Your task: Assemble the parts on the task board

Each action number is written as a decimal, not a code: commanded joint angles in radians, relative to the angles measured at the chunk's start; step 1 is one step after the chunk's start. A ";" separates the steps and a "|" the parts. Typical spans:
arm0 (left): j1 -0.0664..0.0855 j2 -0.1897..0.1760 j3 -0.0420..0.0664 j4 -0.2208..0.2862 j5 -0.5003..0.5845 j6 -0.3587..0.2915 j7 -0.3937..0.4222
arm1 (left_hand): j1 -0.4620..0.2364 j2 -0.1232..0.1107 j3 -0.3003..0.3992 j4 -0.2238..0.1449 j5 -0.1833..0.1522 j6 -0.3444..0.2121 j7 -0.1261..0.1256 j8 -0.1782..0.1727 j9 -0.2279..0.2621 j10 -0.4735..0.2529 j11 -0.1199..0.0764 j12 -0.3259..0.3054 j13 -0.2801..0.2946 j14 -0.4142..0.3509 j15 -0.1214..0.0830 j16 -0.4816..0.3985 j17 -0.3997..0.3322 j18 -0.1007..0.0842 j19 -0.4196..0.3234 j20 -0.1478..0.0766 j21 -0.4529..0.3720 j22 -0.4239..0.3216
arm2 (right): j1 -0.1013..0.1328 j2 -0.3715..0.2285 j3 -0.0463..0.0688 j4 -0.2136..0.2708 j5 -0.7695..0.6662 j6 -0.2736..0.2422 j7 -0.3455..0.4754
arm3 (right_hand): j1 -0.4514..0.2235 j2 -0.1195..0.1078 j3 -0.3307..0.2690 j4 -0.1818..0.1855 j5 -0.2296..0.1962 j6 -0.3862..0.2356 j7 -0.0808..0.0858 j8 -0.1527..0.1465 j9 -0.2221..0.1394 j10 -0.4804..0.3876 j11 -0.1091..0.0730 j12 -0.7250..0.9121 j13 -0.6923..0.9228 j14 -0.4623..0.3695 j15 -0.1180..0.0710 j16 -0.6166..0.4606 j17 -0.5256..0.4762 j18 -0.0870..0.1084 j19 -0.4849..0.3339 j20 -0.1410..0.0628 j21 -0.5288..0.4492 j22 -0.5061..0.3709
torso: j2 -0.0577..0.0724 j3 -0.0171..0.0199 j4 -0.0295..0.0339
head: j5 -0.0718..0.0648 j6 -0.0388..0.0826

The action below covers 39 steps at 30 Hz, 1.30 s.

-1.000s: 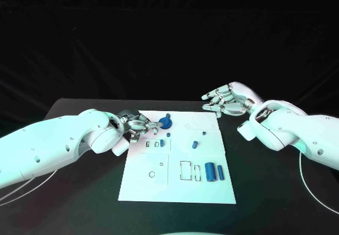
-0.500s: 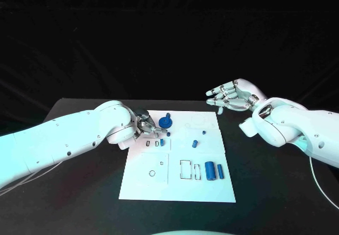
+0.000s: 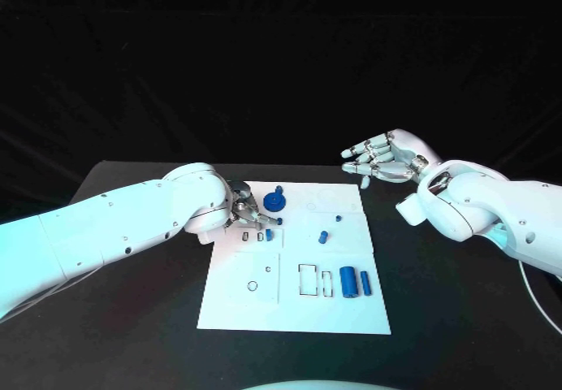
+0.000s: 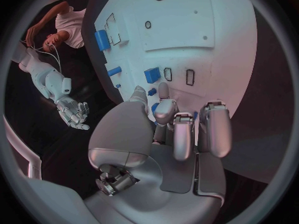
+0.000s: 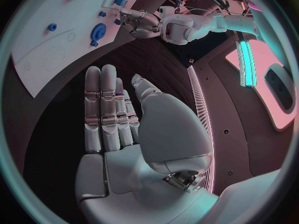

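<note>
The white task board [image 3: 293,313] lies in the middle of the black table. A blue gear [image 3: 274,201] stands at its far left end. My left hand [image 3: 246,213] is at a small blue peg in front of the gear with its fingers [image 4: 176,129] curled down. Blue shows between the fingers, and whether they grip the peg is hidden. A small blue block [image 3: 268,236] sits just in front of that hand. My right hand [image 3: 381,160] hovers past the board's far right corner, fingers [image 5: 102,109] close together, holding nothing.
More blue parts lie on the board: a short piece [image 3: 322,239], a tiny peg [image 3: 337,219], a thick cylinder [image 3: 348,283] and a thinner one [image 3: 365,283]. Outlined slots [image 3: 308,281] sit beside the cylinders. Black table surrounds the board.
My left forearm has rolled and swung in over the board's left edge, and the hand's fingers have moved from the gear to the small peg in front of it. The gear has stayed put. My right hand moved slightly.
</note>
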 commanded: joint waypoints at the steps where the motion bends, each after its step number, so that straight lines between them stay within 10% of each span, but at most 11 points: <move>1: 0.002 0.009 -0.001 -0.002 -0.022 0.062 -0.012 | 0.008 0.005 -0.009 -0.001 -0.003 -0.007 -0.002 0.009 0.004 0.007 -0.003 0.008 0.004 0.102 -0.008 0.002 0.263 -0.017 0.012 -0.002 0.006 0.005 | 0.001 0.004 0.000 -0.001 -0.006 0.017 0.001 | -0.004 -0.010 0.002 0.002 0.001 -0.002 0.003 -0.006 0.000 0.005 0.000 -0.006 -0.002 0.006 -0.001 -0.006 -0.001 0.007 0.008 0.002 -0.007 -0.002 | 0.000 -0.0004 0.0002 | 0.002 -0.003; 39: 0.002 0.040 -0.007 -0.022 -0.024 0.108 -0.015 | 0.086 0.038 -0.013 -0.020 -0.002 -0.028 -0.010 0.054 0.069 0.018 -0.010 0.023 0.028 0.102 -0.013 0.002 0.263 -0.021 0.020 -0.008 0.020 0.032 | 0.001 0.016 -0.001 -0.009 -0.009 0.032 -0.009 | -0.011 -0.009 0.000 0.007 0.013 -0.004 0.003 -0.006 0.000 0.010 0.001 -0.014 -0.015 0.012 0.000 -0.023 -0.002 0.006 0.015 0.003 -0.020 -0.011 | 0.000 -0.0004 -0.0020 | -0.001 -0.016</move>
